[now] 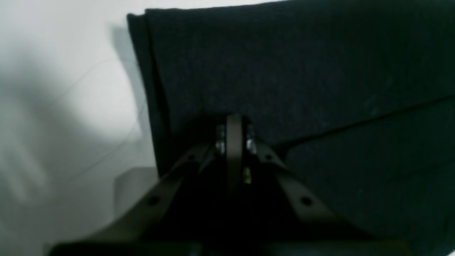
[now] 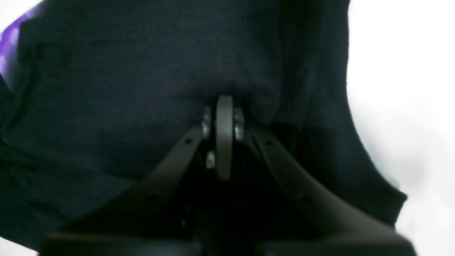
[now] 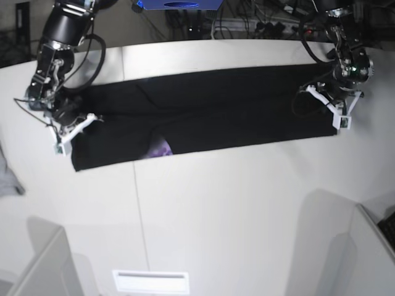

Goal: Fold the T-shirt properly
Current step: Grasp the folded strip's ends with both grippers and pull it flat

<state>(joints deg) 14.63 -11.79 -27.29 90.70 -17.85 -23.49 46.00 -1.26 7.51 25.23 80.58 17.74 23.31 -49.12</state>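
White surface [image 3: 216, 203] up front, bare | T-shirt [image 3: 203, 111] lies across its far half as a long black band, purple print peeking out | right tool [image 2: 224, 106] and left tool [image 1: 234, 124] each clamped on an end | lift both evenly, keep it taut

no readable text, labels, or numbers

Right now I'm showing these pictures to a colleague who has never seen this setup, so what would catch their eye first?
A long black T-shirt stretches as a folded band across the far half of the white table. One arm stands at each end, the left gripper and the right gripper both with jaws shut on the cloth. A small purple patch of print peeks out at the band's near edge.
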